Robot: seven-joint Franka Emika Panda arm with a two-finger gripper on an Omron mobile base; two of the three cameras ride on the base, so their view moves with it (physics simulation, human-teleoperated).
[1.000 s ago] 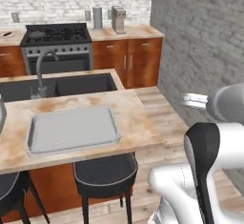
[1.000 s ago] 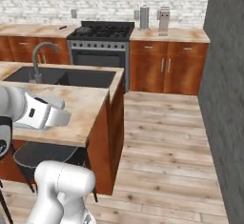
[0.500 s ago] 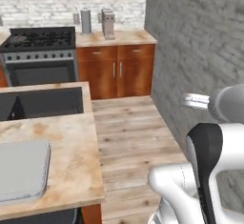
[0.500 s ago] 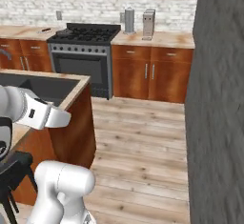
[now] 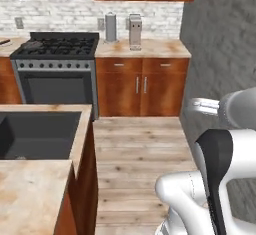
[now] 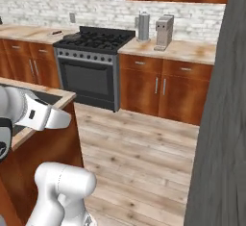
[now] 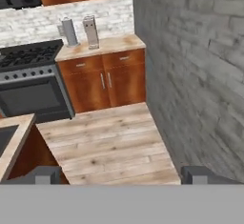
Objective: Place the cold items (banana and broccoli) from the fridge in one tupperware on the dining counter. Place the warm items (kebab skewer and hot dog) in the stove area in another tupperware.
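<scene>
Transit, by our reading: we carry nothing, and our gripper (image 7: 121, 174) hangs spread wide over bare floor because no food lies within reach. One stove (image 5: 54, 46) stands at the back wall; one corner of the dining counter (image 5: 35, 194) with its sink (image 5: 37, 135) sits at our left. A steel canister and a boxy grey appliance wait beside the stove.

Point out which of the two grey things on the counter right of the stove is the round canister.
The left one: a smooth round cylinder, nearer the stove. The other is boxy with a flat base.
</scene>
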